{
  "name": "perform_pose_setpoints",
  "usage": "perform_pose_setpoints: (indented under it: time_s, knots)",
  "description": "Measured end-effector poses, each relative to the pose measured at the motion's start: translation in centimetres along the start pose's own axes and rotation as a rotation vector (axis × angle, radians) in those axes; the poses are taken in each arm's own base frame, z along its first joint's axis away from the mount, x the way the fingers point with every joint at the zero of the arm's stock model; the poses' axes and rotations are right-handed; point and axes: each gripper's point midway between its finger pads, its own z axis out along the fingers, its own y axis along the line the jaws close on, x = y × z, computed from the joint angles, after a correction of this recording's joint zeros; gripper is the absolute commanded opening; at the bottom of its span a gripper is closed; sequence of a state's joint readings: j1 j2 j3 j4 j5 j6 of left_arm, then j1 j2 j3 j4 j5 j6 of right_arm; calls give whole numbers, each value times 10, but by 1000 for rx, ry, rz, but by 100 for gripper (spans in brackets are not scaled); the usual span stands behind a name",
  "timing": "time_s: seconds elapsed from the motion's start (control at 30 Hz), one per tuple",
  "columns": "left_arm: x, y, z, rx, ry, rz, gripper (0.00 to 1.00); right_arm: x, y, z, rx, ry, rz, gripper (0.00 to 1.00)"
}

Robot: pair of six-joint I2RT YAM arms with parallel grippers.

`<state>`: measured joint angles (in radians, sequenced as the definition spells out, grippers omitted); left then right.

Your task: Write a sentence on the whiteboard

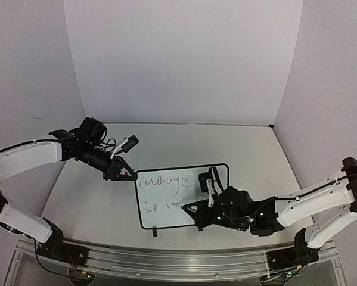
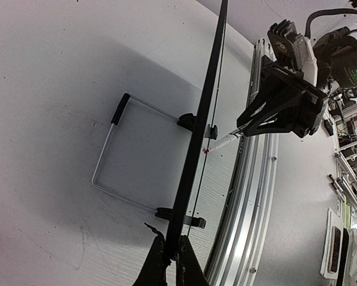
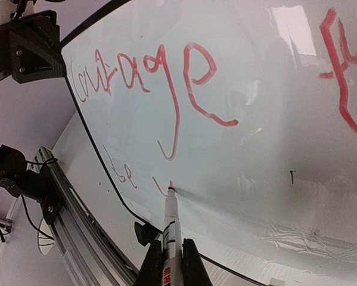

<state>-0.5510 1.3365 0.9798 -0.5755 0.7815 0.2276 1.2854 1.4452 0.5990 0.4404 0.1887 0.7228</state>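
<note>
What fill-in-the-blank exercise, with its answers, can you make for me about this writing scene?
1. The right gripper holds a ____.
2. The left gripper grips the ____ by its edge.
3. The first word of the sentence is ____.
4. In the right wrist view, its lettering looks ____.
Answers: marker; whiteboard; Courage; red.

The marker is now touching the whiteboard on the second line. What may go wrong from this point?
1. The left gripper holds the whiteboard by one edge only, so pressure from the marker may shift it and bend the stroke.
2. The right gripper hangs low over the board beside the fresh sentence, so it may smear the ink.
</note>
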Motion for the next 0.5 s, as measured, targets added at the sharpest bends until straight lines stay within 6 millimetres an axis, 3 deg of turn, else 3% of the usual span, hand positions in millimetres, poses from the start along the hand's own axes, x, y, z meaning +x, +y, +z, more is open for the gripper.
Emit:
perform_pose_setpoints:
  time_s: [0.5]
  knots:
    - [0,0,0,1,0,1,0,31,12,24,-40,149,-24,0]
